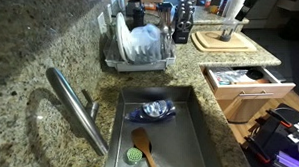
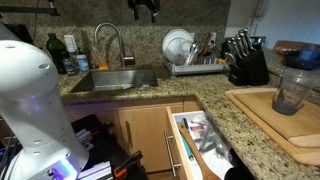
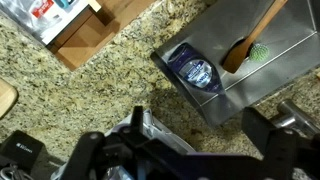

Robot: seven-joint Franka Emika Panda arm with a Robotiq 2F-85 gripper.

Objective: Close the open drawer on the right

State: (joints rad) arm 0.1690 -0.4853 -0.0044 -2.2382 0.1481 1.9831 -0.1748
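Note:
The open drawer [image 1: 242, 82] juts out of the wooden cabinet under the granite counter, with papers and small items inside. It also shows in an exterior view [image 2: 194, 146] and at the top left of the wrist view [image 3: 62, 24]. My gripper [image 3: 200, 140] is open and empty, high above the counter near the sink and the drawer. In an exterior view it hangs at the top edge [image 2: 143, 8].
A steel sink [image 1: 186, 104] holds a blue bottle [image 3: 194, 70] and a wooden spoon [image 3: 252, 38]. A faucet [image 2: 110, 42], dish rack [image 1: 138, 49], knife block [image 2: 246, 64], cutting board [image 2: 278, 118] and a glass container [image 2: 290, 90] stand on the counter.

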